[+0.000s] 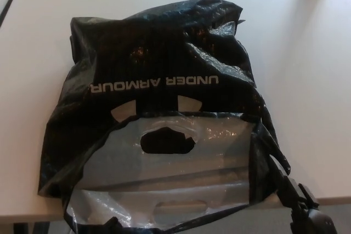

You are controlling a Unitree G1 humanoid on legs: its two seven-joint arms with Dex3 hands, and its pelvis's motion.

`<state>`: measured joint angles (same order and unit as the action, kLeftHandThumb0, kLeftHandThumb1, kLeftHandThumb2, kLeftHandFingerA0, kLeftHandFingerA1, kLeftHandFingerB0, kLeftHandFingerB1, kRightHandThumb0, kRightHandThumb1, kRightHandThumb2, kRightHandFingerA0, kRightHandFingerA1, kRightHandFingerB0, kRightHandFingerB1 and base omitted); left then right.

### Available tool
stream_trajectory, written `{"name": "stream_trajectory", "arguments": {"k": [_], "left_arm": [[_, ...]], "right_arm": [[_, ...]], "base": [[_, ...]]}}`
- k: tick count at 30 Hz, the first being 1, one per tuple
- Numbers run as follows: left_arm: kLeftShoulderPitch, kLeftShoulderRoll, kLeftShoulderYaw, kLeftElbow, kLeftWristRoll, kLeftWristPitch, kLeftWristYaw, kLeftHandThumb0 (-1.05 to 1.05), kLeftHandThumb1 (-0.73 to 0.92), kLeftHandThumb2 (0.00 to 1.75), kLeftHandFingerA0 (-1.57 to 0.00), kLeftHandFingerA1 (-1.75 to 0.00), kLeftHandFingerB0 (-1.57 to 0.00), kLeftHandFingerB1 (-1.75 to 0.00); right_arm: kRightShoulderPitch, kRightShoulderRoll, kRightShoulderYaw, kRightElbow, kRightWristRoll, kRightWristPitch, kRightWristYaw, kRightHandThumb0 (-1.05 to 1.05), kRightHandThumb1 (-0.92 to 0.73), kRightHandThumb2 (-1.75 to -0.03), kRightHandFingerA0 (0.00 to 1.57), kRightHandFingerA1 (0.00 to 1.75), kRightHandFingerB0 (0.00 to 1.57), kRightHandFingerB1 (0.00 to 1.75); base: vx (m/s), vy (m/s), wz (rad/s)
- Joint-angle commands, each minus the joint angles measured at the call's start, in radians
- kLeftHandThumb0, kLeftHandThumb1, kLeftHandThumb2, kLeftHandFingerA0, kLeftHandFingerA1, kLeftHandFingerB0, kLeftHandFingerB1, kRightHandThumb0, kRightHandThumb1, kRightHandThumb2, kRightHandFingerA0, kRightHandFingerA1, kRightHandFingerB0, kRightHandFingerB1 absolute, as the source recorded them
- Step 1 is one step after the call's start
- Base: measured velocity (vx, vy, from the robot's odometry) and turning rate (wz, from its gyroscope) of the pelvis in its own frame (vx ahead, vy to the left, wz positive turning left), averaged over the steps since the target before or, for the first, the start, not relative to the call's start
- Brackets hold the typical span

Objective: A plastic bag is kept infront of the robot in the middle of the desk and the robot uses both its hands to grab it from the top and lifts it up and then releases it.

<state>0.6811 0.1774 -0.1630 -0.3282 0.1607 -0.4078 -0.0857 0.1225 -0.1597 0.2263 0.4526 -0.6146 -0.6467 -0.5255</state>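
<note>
Black plastic bag [159,108] lies mid-desk [307,80], mouth toward six o'clock; right hand [310,220] at five o'clock, perhaps touching it — grip unclear.

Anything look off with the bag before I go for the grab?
The plastic bag overhangs the near desk edge, its open handle end slumped, the logo upside down from the head view. No tears visible.

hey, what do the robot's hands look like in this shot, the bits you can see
Only a sliver of the right hand shows at the bottom right corner: black, blocky and jointed, with a rounded end. No cables or markings are visible. The left hand is barely in view at the bottom edge.
</note>
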Motion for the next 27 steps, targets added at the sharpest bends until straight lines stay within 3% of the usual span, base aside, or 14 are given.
{"name": "stream_trajectory", "arguments": {"k": [1,3,4,5,6,7,9,10,13,15,17,24,25,27], "left_arm": [[-0.002,-0.022,0.131,0.16,0.299,-0.359,0.305,-0.52,0.64,0.44,-0.37,-1.75,-0.17,-0.81],[-0.028,0.004,0.169,0.218,0.397,-0.369,0.408,-0.55,0.56,0.38,-0.27,-1.69,-0.24,-0.46],[-0.038,0.011,0.183,0.25,0.411,-0.379,0.438,-0.55,0.56,0.38,-0.27,-1.69,-0.24,-0.46],[-0.05,0.016,0.194,0.287,0.411,-0.4,0.457,-0.52,0.58,0.42,-0.26,-1.64,-0.23,-0.41],[-0.058,0.019,0.202,0.313,0.408,-0.415,0.466,-0.46,0.51,0.48,-0.09,-1.75,-0.2,-0.39],[-0.064,0.021,0.207,0.331,0.406,-0.422,0.472,-0.46,0.51,0.48,-0.09,-1.75,-0.2,-0.39],[-0.075,0.019,0.221,0.359,0.391,-0.429,0.474,-0.48,0.5,0.49,-0.06,-1.75,-0.22,-0.39],[-0.083,0.017,0.234,0.376,0.369,-0.443,0.47,-0.48,0.53,0.46,-0.05,-1.75,-0.22,-0.36],[-0.095,0.011,0.252,0.413,0.344,-0.481,0.47,-0.49,0.54,0.46,-0.03,-1.73,-0.23,-0.36],[-0.099,0.005,0.259,0.431,0.318,-0.499,0.456,-0.48,0.55,0.46,-0.04,-1.75,-0.22,-0.36],[-0.097,0.006,0.263,0.461,0.296,-0.536,0.446,-0.47,0.55,0.51,-0.06,-1.75,-0.22,-0.35],[-0.088,-0.019,0.258,0.479,0.269,-0.558,0.438,-0.41,0.55,0.48,-0.09,-1.75,-0.15,-0.25],[-0.089,-0.021,0.256,0.477,0.251,-0.558,0.427,-0.27,0.42,0.92,-0.56,-0.94,0.0,-0.5],[-0.081,-0.026,0.248,0.462,0.221,-0.542,0.404,-0.29,0.43,0.93,-0.55,-0.93,0.0,-0.5]], "right_arm": [[0.035,-0.041,-0.019,-0.008,-0.028,0.108,0.007,-0.65,-0.39,-0.74,0.17,0.46,0.0,0.0],[0.027,-0.043,-0.017,0.028,-0.029,0.083,-0.018,-0.47,-0.33,-0.69,0.27,0.48,0.02,0.23],[0.022,-0.043,-0.017,0.049,-0.028,0.063,-0.035,-0.47,-0.33,-0.69,0.27,0.48,0.02,0.23],[0.022,-0.035,-0.023,0.066,-0.011,0.047,-0.046,-0.27,-0.25,-0.78,0.35,0.58,0.06,0.45],[0.02,-0.029,-0.027,0.078,-0.005,0.041,-0.058,-0.43,-0.36,-0.62,0.54,0.49,0.3,0.39],[0.018,-0.026,-0.029,0.085,-0.007,0.04,-0.07,-0.43,-0.36,-0.62,0.54,0.49,0.3,0.39],[0.005,-0.019,-0.033,0.108,-0.013,0.036,-0.106,-0.38,-0.38,-0.66,0.65,0.7,0.5,0.48],[-0.007,-0.007,-0.039,0.137,0.005,-0.006,-0.128,-0.2,-0.48,-0.54,0.69,0.86,0.71,0.58],[-0.027,0.003,-0.04,0.182,-0.019,-0.031,-0.209,-0.24,-0.52,-0.56,0.61,1.29,0.69,0.76],[-0.046,0.009,-0.035,0.219,-0.048,-0.043,-0.28,-0.25,-0.53,-0.57,0.63,1.3,0.69,0.77],[-0.098,-0.004,0.014,0.289,-0.189,0.02,-0.523,-0.18,-0.53,-0.56,0.75,1.16,0.71,0.85],[-0.214,-0.007,0.075,0.41,-0.264,0.068,-0.738,-0.13,-0.54,-0.56,0.8,1.14,0.71,0.91],[-0.236,-0.003,0.088,0.431,-0.281,0.091,-0.782,-0.12,-0.53,-0.55,0.82,1.15,0.74,0.9],[-0.267,0.012,0.092,0.454,-0.278,0.111,-0.811,-0.13,-0.55,-0.56,0.8,1.21,0.73,0.94]], "base": [[0.0,0.0,0.0],[0.0,0.0,0.0],[0.0,0.0,0.0],[0.0,0.0,0.0],[0.0,0.0,0.0],[0.0,0.0,0.0],[0.0,0.0,0.0],[0.0,0.0,0.0],[0.0,0.0,0.0],[0.0,0.0,0.0],[0.0,0.0,0.0],[0.0,0.0,0.0],[0.0,0.0,0.0],[0.0,0.0,0.0]]}}
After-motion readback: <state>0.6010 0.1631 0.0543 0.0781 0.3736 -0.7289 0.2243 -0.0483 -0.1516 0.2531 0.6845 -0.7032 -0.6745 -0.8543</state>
